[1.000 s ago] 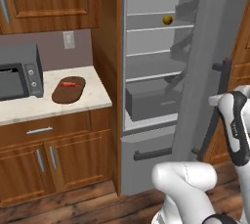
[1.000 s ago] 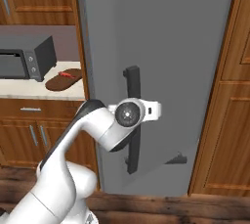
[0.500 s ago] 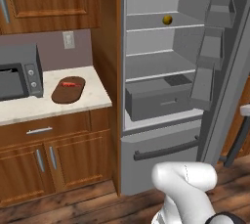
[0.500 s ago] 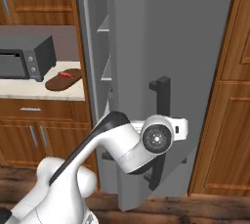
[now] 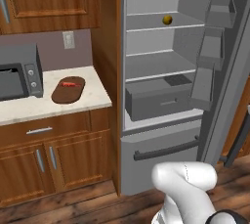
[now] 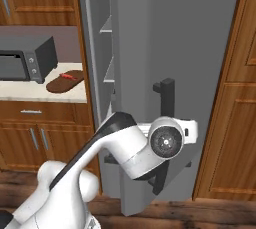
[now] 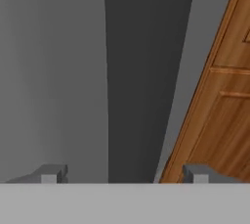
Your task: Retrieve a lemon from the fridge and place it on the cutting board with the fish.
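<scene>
Right of the wooden cabinets, the fridge (image 5: 161, 96) stood with its door (image 6: 165, 73) swung wide, grey shelves, a drawer (image 5: 158, 101) and door bins showing inside. On the left, the pale bench (image 5: 93, 101) carried a dark grey microwave (image 5: 18, 73) and, just right of it, the cutting board (image 5: 68, 91), with the small red-orange fish (image 5: 69, 84) lying on it. Far inside the fridge, the lemon (image 5: 167, 20) sat on the upper shelf, well apart from the board. Outside the door, the tool (image 7: 124, 174) had its two fingertips (image 7: 51, 173) spread apart either side of the dark vertical door handle (image 7: 139, 81), not pressing on it in the hand view.
</scene>
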Robot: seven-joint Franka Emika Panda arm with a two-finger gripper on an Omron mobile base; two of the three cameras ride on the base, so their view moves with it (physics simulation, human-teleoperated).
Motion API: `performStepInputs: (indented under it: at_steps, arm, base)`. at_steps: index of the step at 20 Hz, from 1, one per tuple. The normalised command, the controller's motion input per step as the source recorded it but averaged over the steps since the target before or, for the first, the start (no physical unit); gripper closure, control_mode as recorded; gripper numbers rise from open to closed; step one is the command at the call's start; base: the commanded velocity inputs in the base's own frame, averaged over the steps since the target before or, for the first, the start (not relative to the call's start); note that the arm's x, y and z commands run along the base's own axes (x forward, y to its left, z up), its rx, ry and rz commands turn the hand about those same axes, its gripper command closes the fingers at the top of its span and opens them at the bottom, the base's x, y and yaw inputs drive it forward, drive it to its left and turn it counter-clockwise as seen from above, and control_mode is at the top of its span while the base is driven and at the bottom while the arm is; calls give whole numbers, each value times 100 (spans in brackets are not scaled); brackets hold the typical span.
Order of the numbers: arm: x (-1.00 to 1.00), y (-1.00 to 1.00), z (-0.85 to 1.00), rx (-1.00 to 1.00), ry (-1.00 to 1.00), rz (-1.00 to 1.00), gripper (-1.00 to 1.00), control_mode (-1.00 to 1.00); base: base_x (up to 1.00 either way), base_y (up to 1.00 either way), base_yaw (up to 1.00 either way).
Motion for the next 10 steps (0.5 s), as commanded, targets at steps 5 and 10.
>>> performStepInputs:
  at_steps: [5, 10]
  arm:
    - [-66, 0, 19, -12, 3, -9, -100, -100]
    - [-92, 0, 22, -20, 8, -15, -100, -100]
  base:
    - [0, 0, 0]
    - [0, 0, 0]
